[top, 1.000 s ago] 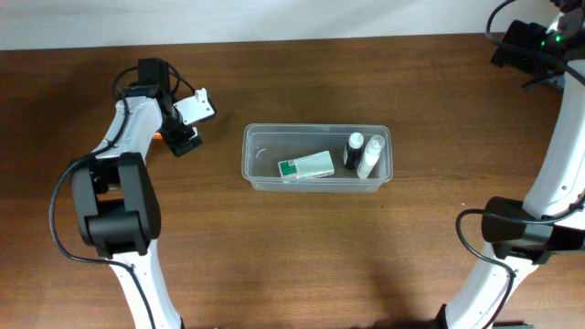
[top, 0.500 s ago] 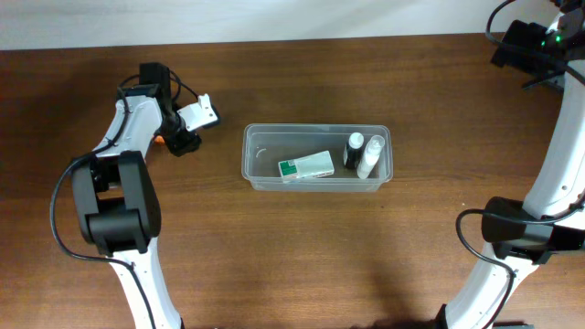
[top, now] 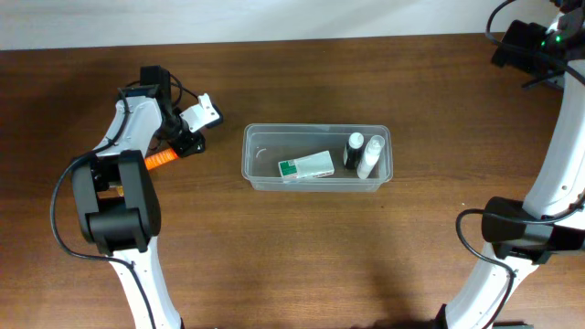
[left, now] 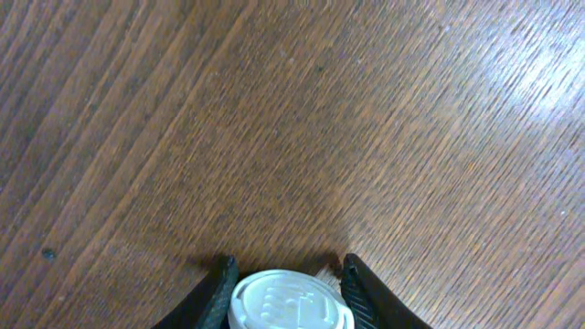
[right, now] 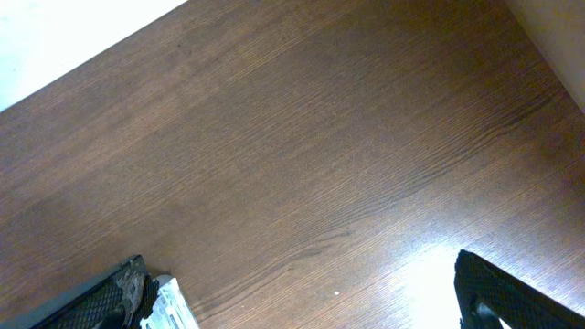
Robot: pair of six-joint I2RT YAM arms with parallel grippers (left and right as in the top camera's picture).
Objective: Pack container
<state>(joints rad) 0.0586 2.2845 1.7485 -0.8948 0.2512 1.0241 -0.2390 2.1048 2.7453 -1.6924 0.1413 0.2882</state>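
— Where is the clear rectangular plastic container point(top: 274, 127) sitting?
— The overhead view is showing it mid-table, carrying a green-and-white box point(top: 306, 165), a dark bottle point(top: 353, 151) and a white bottle point(top: 369, 155).
— And the left gripper point(left: 289, 265)?
— Only its wrist camera is revealing that: its fingers are pinching a white round cap point(left: 288, 303) from both sides.
— The right gripper point(right: 300, 263)?
— It is gaping wide, holding nothing, over the brown wooden table point(right: 302, 137).
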